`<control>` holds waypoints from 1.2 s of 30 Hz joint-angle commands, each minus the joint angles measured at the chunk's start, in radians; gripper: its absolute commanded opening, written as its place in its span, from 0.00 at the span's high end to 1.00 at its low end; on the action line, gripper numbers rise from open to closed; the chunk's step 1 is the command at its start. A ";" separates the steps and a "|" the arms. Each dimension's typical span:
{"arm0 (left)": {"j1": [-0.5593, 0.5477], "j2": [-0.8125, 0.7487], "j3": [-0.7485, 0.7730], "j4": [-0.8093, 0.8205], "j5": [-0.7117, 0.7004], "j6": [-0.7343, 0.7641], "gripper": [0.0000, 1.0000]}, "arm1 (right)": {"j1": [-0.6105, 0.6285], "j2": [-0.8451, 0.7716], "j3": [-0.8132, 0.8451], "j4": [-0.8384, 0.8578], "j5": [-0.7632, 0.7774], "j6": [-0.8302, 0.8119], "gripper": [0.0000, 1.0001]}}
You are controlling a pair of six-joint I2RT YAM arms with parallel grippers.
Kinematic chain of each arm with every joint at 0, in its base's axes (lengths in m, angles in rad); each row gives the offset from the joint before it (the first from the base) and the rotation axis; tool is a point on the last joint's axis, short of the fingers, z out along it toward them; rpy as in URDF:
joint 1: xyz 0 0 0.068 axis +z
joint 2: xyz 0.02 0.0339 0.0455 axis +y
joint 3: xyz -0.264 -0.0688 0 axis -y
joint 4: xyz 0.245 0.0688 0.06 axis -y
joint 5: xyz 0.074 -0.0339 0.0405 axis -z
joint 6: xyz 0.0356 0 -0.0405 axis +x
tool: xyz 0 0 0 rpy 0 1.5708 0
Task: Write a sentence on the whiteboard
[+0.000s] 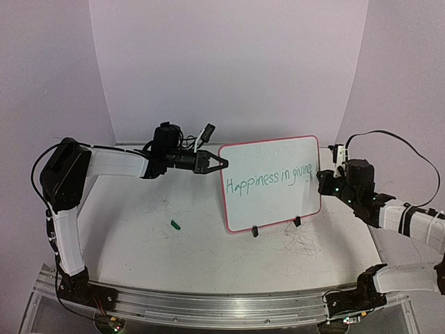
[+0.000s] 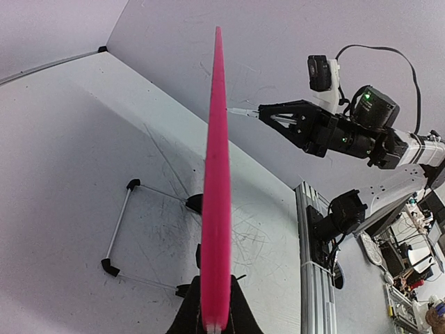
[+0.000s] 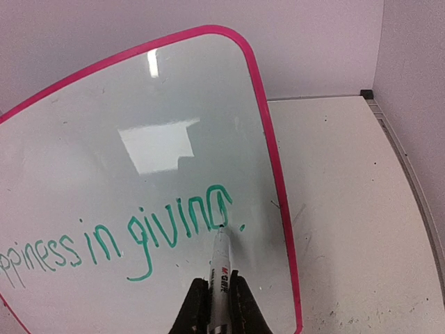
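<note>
- Lettering status: the sentence (image 3: 125, 240) sits in one green line across the lower middle of the whiteboard (image 1: 271, 156) and reads "Happiness in giving", with a small dot after the last word.
- Board position: the whiteboard stands upright on its clip feet (image 1: 255, 232) at the centre-right of the surface (image 1: 139, 209), face toward the arms.
- Left end effector (image 2: 217, 306): fingers clamped on the pink rim (image 2: 217, 139) at the board's left edge, steadying it.
- Right end effector (image 3: 220, 298): fingers clamped on a marker (image 3: 222, 261); the tip rests at the foot of the final "g", touching the board or just off it.
- Loose item: a small green cap (image 1: 176, 224) lies on the surface, well apart from the board.
- Progress judgement: writing appears complete or nearly so.
- Remaining work, as judged: lift the tip clear, cap or park the marker, release the rim.
</note>
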 commanded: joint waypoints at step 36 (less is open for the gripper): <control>-0.037 -0.037 -0.011 -0.050 0.032 0.029 1.00 | -0.009 0.053 0.020 0.055 0.013 0.014 1.00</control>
